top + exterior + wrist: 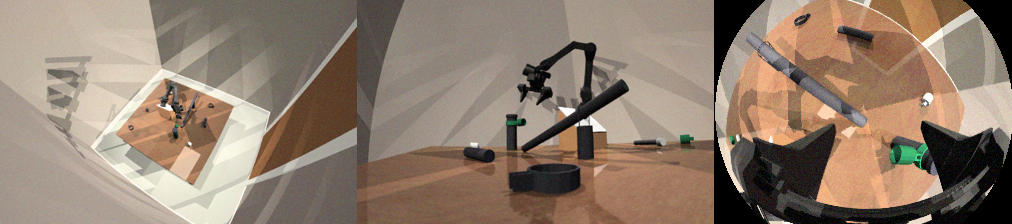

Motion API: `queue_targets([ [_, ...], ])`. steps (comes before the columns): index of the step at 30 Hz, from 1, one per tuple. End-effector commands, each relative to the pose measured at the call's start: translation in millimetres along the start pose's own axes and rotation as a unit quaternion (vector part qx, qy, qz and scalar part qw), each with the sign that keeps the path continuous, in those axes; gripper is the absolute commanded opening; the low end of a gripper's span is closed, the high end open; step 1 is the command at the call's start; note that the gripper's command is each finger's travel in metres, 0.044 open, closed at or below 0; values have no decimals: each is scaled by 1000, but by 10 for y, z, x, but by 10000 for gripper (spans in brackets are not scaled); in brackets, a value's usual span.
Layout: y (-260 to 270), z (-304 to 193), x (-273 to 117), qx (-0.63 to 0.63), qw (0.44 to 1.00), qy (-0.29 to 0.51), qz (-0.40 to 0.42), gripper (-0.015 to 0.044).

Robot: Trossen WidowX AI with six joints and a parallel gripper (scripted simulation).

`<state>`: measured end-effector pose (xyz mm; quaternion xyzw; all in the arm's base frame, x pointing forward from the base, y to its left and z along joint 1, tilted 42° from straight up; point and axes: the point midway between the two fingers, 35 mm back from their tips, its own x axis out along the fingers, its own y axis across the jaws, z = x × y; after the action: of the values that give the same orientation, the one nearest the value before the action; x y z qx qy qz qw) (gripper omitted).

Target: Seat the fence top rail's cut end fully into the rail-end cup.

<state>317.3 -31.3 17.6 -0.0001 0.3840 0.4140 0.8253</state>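
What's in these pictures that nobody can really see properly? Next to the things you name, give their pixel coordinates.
- How deep the green cup (521, 122) (902, 155) goes: its inside is dark in the exterior view and too blurred in the wrist view.
- The back of the wooden block (567, 135): turned away in the exterior view.
- The far side of the big post (511, 136): turned away in the exterior view.
- The hand's (529, 103) fingertips: too small in the top view.
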Motion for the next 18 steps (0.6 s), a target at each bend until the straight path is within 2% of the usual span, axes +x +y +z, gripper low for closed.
queue_targets([
  [1,-313,-375,-15,-232,972,-13,15,440],
  [6,-477,-669,-20,-391,920,-31,19,440],
  [15,-613,-995,-16,-556,829,-57,11,440],
  [18,-614,-999,-16,-560,826,-58,11,440],
])
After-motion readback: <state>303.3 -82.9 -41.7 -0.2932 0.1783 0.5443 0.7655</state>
